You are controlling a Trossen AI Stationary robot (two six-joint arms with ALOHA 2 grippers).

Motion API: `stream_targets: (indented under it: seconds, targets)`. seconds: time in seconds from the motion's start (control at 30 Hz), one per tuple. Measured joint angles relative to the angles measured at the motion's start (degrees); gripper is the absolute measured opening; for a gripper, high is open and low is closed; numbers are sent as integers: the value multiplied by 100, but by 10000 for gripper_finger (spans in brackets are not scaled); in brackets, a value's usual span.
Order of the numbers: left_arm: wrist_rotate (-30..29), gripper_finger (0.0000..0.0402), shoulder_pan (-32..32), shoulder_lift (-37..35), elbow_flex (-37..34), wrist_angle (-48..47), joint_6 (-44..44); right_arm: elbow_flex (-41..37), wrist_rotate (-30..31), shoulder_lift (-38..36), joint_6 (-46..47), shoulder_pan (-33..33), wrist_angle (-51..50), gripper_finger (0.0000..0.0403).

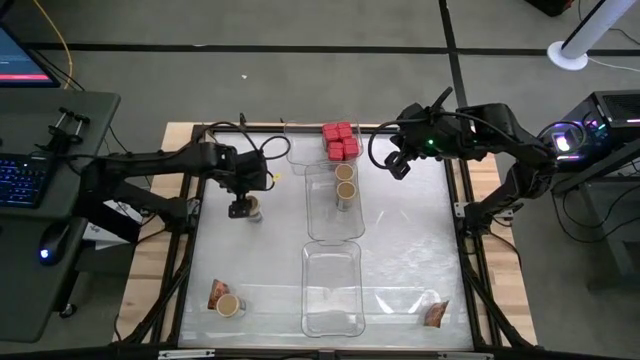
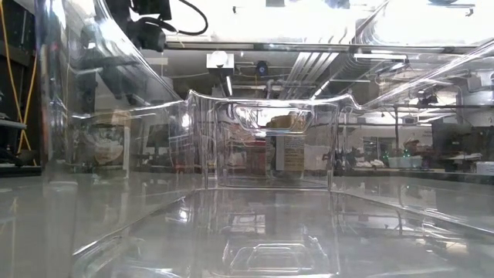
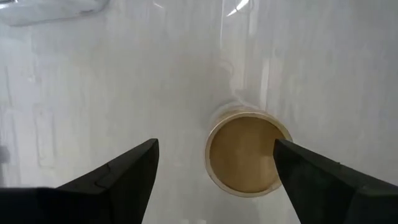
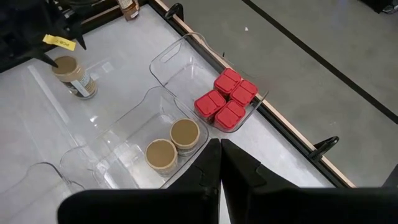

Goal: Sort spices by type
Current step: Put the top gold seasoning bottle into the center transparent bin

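High view, looking straight down: left gripper (image 1: 240, 208) hovering over a tan-topped jar (image 1: 251, 207) on the left part of the table (image 1: 400, 250), fingers spread wide and not yet clamping it. Right gripper (image 1: 398, 166) waiting closed and empty near the far right of the table. Four red containers (image 1: 340, 141) sitting together in the far tray (image 1: 300, 152), apparently sorted. Two jars (image 1: 345, 182) standing in the middle tray (image 1: 322, 225). Near tray (image 1: 332, 295) lying empty. Another jar (image 1: 230, 305) beside a brown-orange packet (image 1: 217, 294) at the near left corner; a second packet (image 1: 436, 314) at the near right. Another packet showing only in the right wrist view, at the far left edge.

Low view, level with the tabletop: mostly showing clear tray walls (image 2: 262, 139) and the room beyond; dark arm parts hanging at upper left, nothing of the spices legible.

Left wrist view: looking down between two dark fingers (image 3: 118, 177) at the jar's tan top (image 3: 245, 152), one finger right beside the lid, the other well apart. Jar sitting off-centre in the gap.

Right wrist view: fingers (image 4: 208, 165) pressed together, holding nothing; red containers (image 4: 227, 98), the two trayed jars (image 4: 174, 144) and the lone jar (image 4: 71, 74) under the left arm all visible.

Judging the step in hand: picking up the third jar. Next move probably calling for centring over the lid, lowering, closing, then carrying to the middle tray alongside the other two.
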Motion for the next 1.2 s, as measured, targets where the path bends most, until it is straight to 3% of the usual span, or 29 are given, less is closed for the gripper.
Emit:
stream_targets:
  seconds: [0.37,0.53,0.83,1.2]
  targets:
    - [124,372,139,471,0,-233,148,0,5,0,0,0,2,0]
    - [-5,373,142,510,9,-285,-481,0,6,0,0,0,2,0]
    - [602,372,150,490,225,-290,-567,0,11,0,0,0,2,0]
    - [725,372,-12,309,450,-480,-549,0,13,0,2,0,2,0]
